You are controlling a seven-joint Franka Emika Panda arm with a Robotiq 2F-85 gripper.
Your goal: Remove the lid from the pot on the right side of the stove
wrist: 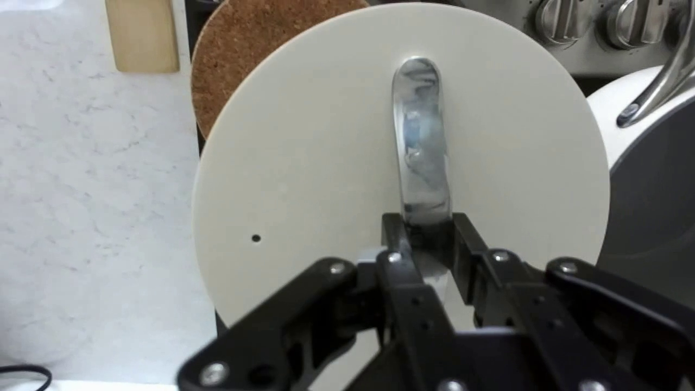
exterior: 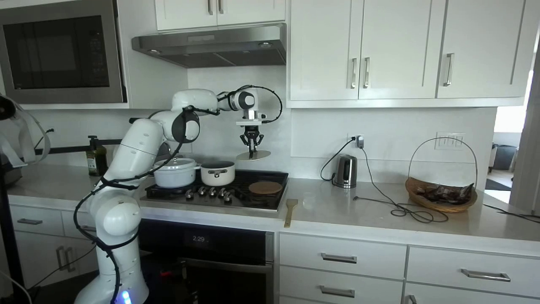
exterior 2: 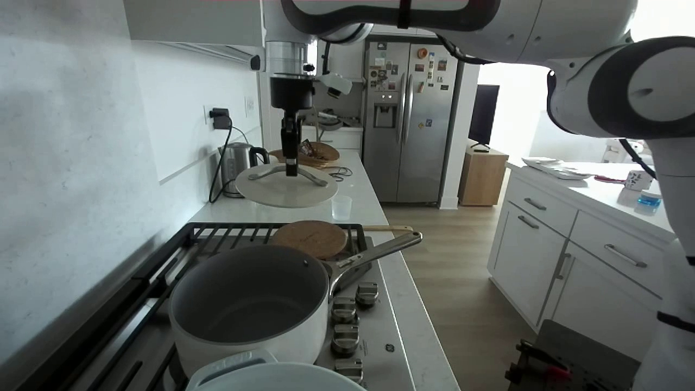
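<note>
The pale whitish lid (exterior: 262, 156) hangs level in the air above the right part of the black stove (exterior: 253, 205). It also shows in an exterior view (exterior 2: 266, 191) and in the wrist view (wrist: 315, 163). My gripper (wrist: 426, 225) is shut on the lid's curved silver handle (wrist: 421, 136), pointing straight down; it shows in both exterior views (exterior: 252, 153) (exterior 2: 291, 169). The small cream-white pot (exterior: 217, 176) sits uncovered on the middle burners, its dark grey inside showing in an exterior view (exterior 2: 250, 296). The lid is apart from the pot, to its right.
A round cork mat (exterior: 265, 188) lies on the right grates, below the lid. A larger pale-blue lidded pot (exterior: 175, 174) stands left of the small pot. A wooden spatula (exterior: 290, 211) and a steel kettle (exterior: 346, 171) are on the counter. A range hood (exterior: 211, 44) is above.
</note>
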